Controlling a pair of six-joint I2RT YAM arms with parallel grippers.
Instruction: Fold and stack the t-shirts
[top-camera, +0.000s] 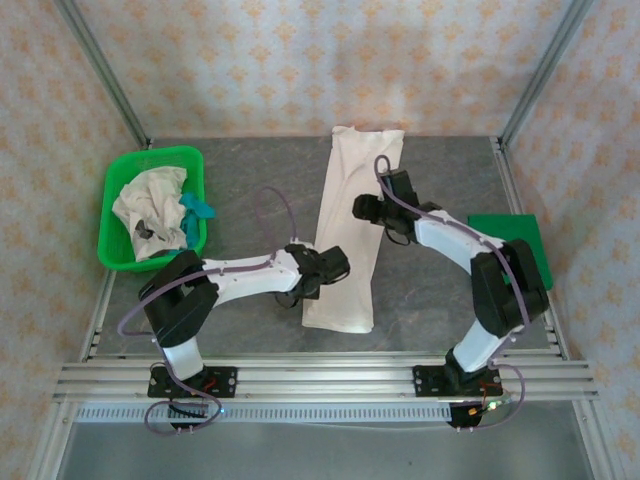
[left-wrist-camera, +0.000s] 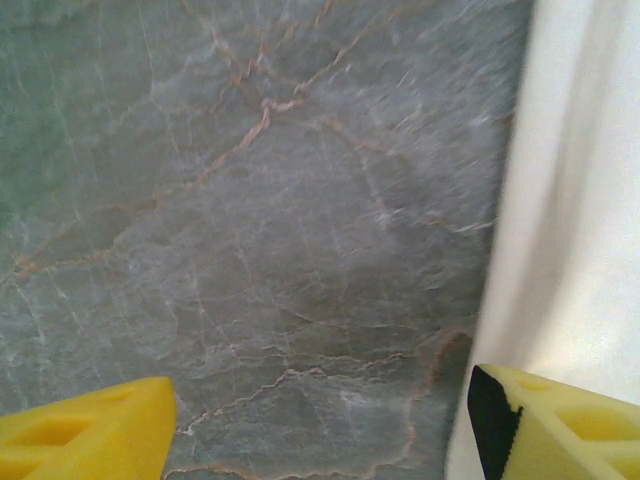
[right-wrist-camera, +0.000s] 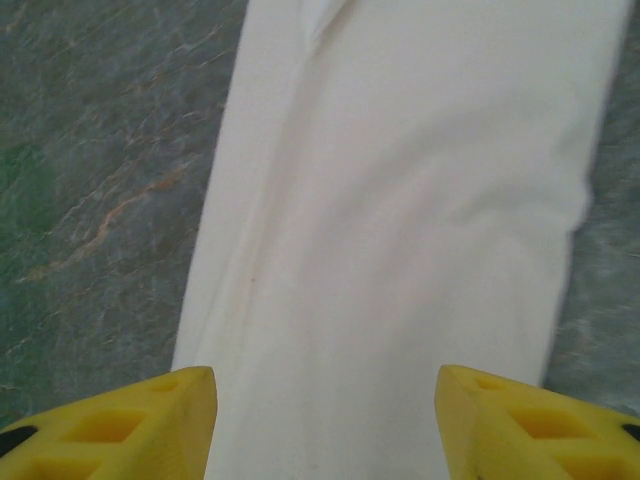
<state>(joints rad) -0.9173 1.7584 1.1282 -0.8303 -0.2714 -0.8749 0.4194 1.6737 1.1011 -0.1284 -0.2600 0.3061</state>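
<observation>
Rear overview; wrist views close over t-shirt (right-wrist-camera: 400, 200)

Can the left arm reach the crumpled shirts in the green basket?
Probably yes: the crumpled cream t-shirts lie in an open-topped green plastic basket on that arm's side, nothing stands between, and the open left gripper holds nothing.

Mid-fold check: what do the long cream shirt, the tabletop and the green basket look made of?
Cream shirt: soft matte fabric, likely cotton knit; it lies limp with gentle creases. Tabletop: smooth grey marble-look surface with orange veins, possibly printed laminate rather than stone. Green basket: glossy moulded plastic, by its perforated walls.
</observation>
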